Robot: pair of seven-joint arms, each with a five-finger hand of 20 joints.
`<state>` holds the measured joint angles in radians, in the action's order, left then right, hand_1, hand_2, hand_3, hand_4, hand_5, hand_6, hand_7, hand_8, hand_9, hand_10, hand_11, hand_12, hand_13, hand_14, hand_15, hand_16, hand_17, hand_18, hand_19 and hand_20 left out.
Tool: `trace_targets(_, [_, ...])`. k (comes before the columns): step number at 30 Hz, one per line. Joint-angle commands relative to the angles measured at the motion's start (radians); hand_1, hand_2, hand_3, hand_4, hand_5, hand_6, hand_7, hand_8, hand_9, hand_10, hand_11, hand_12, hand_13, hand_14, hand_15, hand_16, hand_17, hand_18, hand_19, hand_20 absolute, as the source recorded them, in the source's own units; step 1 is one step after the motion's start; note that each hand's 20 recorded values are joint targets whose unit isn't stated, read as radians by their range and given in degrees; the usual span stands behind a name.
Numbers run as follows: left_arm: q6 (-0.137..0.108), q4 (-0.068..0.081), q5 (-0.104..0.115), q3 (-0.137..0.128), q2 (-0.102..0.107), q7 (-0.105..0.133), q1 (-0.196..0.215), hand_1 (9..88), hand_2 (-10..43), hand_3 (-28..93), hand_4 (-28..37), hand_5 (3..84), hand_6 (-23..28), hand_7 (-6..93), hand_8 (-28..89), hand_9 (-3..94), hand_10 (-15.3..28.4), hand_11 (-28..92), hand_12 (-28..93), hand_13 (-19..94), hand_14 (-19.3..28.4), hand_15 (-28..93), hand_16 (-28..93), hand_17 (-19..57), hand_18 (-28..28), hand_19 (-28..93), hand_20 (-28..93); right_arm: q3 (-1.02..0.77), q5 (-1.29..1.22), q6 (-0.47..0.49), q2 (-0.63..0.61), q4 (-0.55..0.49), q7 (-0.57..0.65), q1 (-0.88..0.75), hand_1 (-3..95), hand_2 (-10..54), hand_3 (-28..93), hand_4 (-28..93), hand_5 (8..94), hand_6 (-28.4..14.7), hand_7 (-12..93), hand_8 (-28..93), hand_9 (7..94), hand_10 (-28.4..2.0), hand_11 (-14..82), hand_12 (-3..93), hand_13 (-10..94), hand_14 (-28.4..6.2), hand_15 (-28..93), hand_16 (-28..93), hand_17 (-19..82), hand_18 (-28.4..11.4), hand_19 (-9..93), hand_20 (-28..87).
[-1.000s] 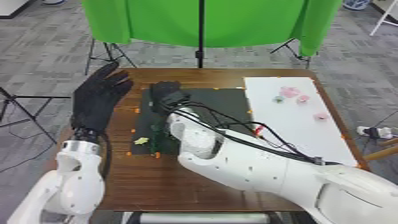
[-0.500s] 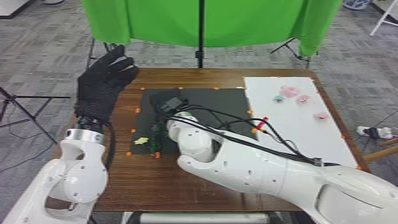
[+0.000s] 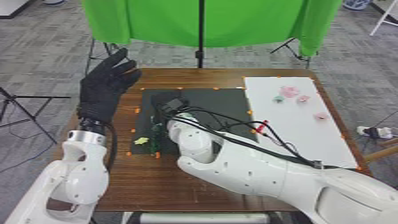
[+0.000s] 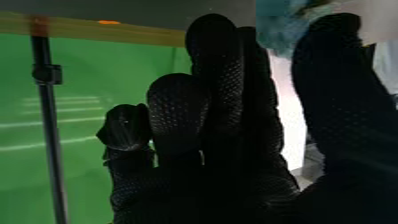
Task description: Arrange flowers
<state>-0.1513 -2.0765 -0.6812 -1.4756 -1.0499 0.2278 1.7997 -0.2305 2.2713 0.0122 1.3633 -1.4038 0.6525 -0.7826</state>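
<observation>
Flowers (image 3: pixel 290 91) inside white sheet's edges (image 3: pixel 257 102), well apart from apparently parted right hand (image 3: pixel 166 102), left hand (image 3: pixel 104 89) spread

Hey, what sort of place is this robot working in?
Probably a robotics lab or test studio: a bright green fabric backdrop hangs behind the brown wooden table, bits of orange tape mark its top, and the floor is grey carpet tile.

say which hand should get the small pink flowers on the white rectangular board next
Probably the right hand: it is nearer the pink flowers, and its arm enters near the white board. The left hand is farther left.
</observation>
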Motion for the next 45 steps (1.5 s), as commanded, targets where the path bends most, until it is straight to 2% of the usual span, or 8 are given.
trace_targets(1, [0.0,-0.002,-0.003,-0.011,-0.006,-0.015,0.042,25.9,7.7,79,-23.3,40.8,10.6,14.5,-10,37.6,20.6,27,12,28,27.5,55,-8,-6.9,27.0,59,16,-0.035,0.013,0.006,0.007,-0.024,-0.019,-0.019,40.5,-9.5,60,-28,63.9,2.4,15,-12,75.4,-10.8,48.3,19.5,64,-10.0,86,18,25,-21.5,93,65])
trace_targets(6, [-0.032,-0.033,0.004,-0.061,-0.018,-0.005,0.12,25.9,7.8,79,-23.5,40.9,10.6,14.5,-10,37.7,20.4,27,12,28,27.3,55,-8,-7.0,27.1,59,16,-0.145,0.048,0.0,-0.011,-0.083,-0.061,-0.09,38.5,-9.5,61,-28,62.6,2.0,15,-12,74.5,-11.1,49.1,19.4,63,-10.2,86,18,25,-21.6,93,66])
trace_targets(10, [-0.092,-0.059,0.04,-0.08,0.0,0.093,0.193,26.0,7.9,79,-23.8,40.9,10.5,14.7,-10,38.0,20.4,27,12,28,27.3,55,-8,-7.0,27.1,59,16,-0.152,-0.023,-0.117,-0.125,-0.202,0.003,-0.067,37.8,-9.5,61,-28,60.5,1.1,14,-12,72.4,-11.6,49.6,19.3,62,-10.9,87,17,25,-21.6,93,66])
trace_targets(13, [-0.099,-0.075,0.041,-0.105,-0.001,0.095,0.244,26.2,8.0,79,-23.9,41.1,10.4,15.3,-10,38.9,20.3,28,12,28,27.4,56,-8,-7.0,27.3,59,16,-0.241,-0.029,-0.115,-0.2,-0.288,0.018,-0.104,36.4,-9.5,62,-28,57.7,0.0,13,-12,70.7,-12.1,50.4,19.0,61,-11.5,87,17,25,-21.8,93,66])
trace_targets(21, [-0.093,-0.08,0.043,-0.121,-0.019,0.081,0.301,26.0,8.1,79,-24.0,40.9,10.5,15.4,-10,38.6,20.4,28,12,28,27.5,57,-9,-6.8,27.3,59,16,-0.501,-0.049,-0.223,-0.501,-0.475,0.124,-0.318,34.3,-9.5,66,-28,56.8,-0.5,13,-12,68.4,-13.9,44.8,16.5,58,-13.3,86,15,24,-21.8,93,66])
trace_targets(29, [-0.107,-0.083,0.06,-0.113,-0.01,0.11,0.328,25.8,7.8,79,-23.7,40.7,10.6,15.0,-10,38.0,20.5,28,12,28,27.5,57,-9,-6.8,27.2,59,16,-0.669,-0.096,-0.288,-0.73,-0.426,0.301,-0.49,32.9,-9.5,72,-28,56.7,-0.4,14,-12,63.6,-16.5,28.0,14.2,54,-14.3,79,11,22,-21.8,93,62])
trace_targets(33, [-0.111,-0.075,0.079,-0.109,0.001,0.137,0.335,25.5,7.8,79,-24.2,38.1,8.7,14.4,-10,36.6,20.1,26,11,28,27.6,56,-9,-6.9,27.3,59,16,-0.708,-0.121,-0.236,-0.769,-0.362,0.351,-0.523,32.4,-9.5,74,-28,55.7,-0.3,14,-12,62.2,-16.8,25.7,14.4,53,-14.4,78,11,22,-21.8,93,61])
trace_targets(45, [-0.108,-0.063,0.08,-0.101,-0.011,0.126,0.342,24.2,7.8,79,-25.8,37.0,8.0,14.0,-10,35.8,19.7,25,11,27,27.4,55,-8,-7.0,27.6,58,15,-0.69,-0.163,-0.037,-0.769,-0.254,0.322,-0.523,32.7,-9.5,77,-28,47.8,-0.3,13,-12,49.3,-19.6,16.5,13.3,48,-15.8,79,8,21,-21.4,93,61])
